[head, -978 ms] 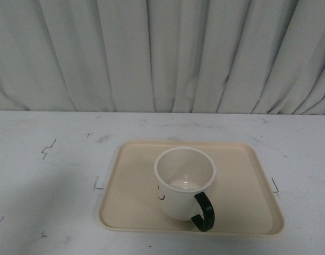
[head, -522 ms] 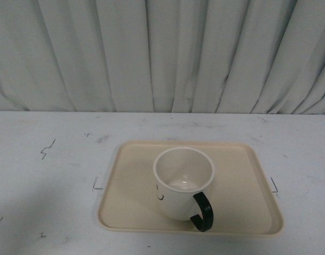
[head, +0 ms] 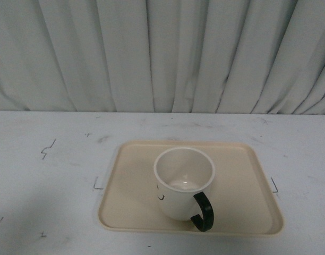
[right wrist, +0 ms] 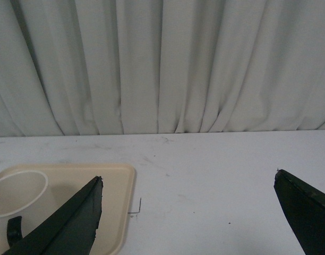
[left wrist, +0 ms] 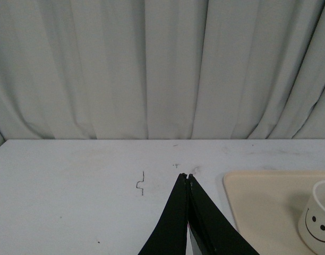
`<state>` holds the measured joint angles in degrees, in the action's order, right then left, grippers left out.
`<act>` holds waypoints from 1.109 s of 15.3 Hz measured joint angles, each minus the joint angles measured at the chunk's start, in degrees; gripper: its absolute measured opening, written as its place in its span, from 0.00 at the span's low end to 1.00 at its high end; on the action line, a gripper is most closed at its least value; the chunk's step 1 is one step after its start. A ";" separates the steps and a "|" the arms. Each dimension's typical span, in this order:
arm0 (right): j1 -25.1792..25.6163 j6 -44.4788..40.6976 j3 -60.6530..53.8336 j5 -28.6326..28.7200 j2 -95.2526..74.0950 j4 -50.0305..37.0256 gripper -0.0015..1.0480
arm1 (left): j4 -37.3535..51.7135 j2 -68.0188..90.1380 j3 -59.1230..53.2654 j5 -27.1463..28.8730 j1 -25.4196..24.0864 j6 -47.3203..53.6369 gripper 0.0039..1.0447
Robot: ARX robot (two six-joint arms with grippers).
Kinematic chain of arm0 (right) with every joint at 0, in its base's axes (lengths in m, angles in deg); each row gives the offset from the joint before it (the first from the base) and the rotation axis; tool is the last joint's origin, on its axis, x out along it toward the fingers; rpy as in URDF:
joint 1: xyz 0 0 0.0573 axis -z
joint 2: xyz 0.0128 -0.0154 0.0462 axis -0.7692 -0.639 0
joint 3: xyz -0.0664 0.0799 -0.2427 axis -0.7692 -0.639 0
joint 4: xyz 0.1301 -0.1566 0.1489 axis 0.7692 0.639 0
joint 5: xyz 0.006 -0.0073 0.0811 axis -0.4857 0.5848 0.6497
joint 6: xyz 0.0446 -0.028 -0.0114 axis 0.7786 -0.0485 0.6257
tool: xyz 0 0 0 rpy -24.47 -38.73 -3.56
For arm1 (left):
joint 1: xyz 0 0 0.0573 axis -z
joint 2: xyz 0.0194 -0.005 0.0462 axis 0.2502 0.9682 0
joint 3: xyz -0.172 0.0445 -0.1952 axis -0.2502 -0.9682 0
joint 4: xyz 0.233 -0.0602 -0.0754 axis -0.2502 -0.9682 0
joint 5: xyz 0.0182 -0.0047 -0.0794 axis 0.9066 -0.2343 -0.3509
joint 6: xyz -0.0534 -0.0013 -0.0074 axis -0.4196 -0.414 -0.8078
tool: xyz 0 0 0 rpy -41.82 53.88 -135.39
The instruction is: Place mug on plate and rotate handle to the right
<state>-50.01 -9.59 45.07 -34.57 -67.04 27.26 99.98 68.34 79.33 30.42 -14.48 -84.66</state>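
Nothing has visibly moved since a second ago: the white mug (head: 184, 183) stands upright where it was on the beige rectangular plate (head: 131, 186), in the plate's middle and towards its near rim. The plate lies flat on the pale desk (head: 45, 175), closer to the desk's near edge than to the far edge, where a grey-white curtain (head: 162, 53) hangs. The mug's black handle (head: 204, 211) points towards the desk's near edge and a little to the right; its printed smiley face (left wrist: 316, 223) is turned to the left. The left gripper (left wrist: 186, 176) has its dark fingers (left wrist: 176, 223) pressed together on nothing. The right gripper (right wrist: 187, 178) has its fingers (right wrist: 72, 223) spread wide, empty, above the desk beside the plate.
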 joint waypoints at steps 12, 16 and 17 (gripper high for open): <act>0.00 0.00 0.00 0.00 0.00 -0.07 0.94 | -20.65 -20.24 0.22 -0.02 0.00 -0.02 0.01; 0.00 0.00 0.00 0.00 0.00 -0.02 0.94 | -20.81 -20.24 0.02 0.00 0.00 -0.04 0.20; 0.00 0.00 0.00 0.00 0.00 -0.02 0.94 | -20.81 -20.24 0.02 -0.02 0.00 -0.04 0.32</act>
<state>-50.01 -9.59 45.07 -34.57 -67.04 27.24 79.17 48.10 79.35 30.39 -14.48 -84.70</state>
